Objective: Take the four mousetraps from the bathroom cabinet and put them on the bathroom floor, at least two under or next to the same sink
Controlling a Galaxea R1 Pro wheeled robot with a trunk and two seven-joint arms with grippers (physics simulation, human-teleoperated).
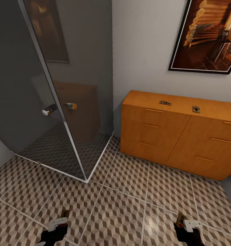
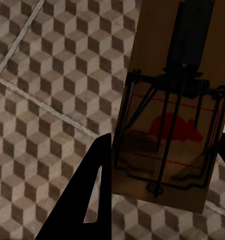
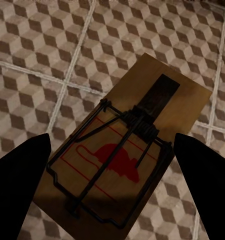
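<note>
Two mousetraps lie on top of the orange-brown cabinet [image 1: 156, 133]: one mousetrap [image 1: 165, 103] near the middle of the top toward the wall, the other mousetrap [image 1: 196, 109] a little to its right, the two apart from each other. The cabinet stands against the pale wall under a framed picture [image 1: 207, 34] of log walls and wooden steps, its flat drawer fronts shut, thin bar handles showing. To its left stands a shower enclosure with a smoked glass door [image 1: 81, 85] carrying a round chrome and orange knob [image 1: 71, 106]. The bathroom floor [image 1: 122, 205], tiled in a cube pattern with pale grout, spreads between me and the cabinet. My left hand [image 1: 62, 218] hangs low over the tiles at the near edge of the head view, pinching a third mousetrap [image 2: 172, 107]; in the left wrist view the board sits between my dark fingers [image 2: 87, 195], wire bar and red mouse print facing the camera, floor tiles behind it. My right hand [image 1: 183, 220] hangs low on the other side, pinching a fourth mousetrap [image 3: 125, 165]; in the right wrist view that board lies tilted between my two fingers [image 3: 20, 185], spring and wire frame on top, above the tiled floor.
</note>
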